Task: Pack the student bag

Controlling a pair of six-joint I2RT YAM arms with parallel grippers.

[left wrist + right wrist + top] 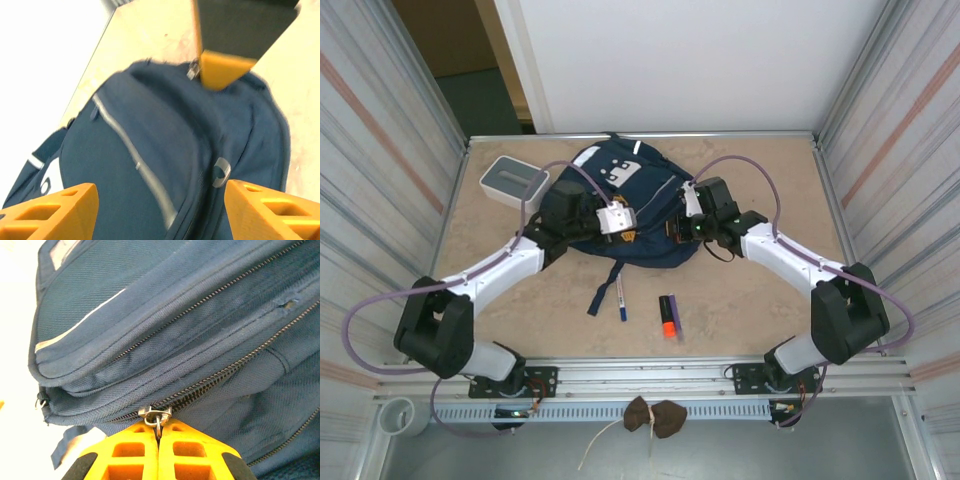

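Item 1, student bag [655,205]: lying flat at the back centre of the table [750,290], between the 2 arms. Right gripper [159,434]: fingers pressing together on the metal zipper pull [157,416] at the bag's side edge; the zipper [225,374] teeth beyond the pull are looking closed. Left gripper [160,205]: fingers standing wide apart above the navy fabric, gripping nothing. Step in hand, as judged: opening a compartment. Doing it well is calling for drawing the pull along the line of the teeth, not away from them, with the left gripper pinning the fabric close by so the bag is not sliding with the pull. Surroundings: 1 blue-and-white pen [620,298], 1 black-and-orange marker and 1 purple pen are lying on the near table, apart from the bag, probably awaiting packing. 1 dark strap [603,290] is trailing just beside the blue-and-white pen and may be hindering a pickup. 1 white-and-grey box [515,180] is sitting near the bag's left side, close to the left arm.
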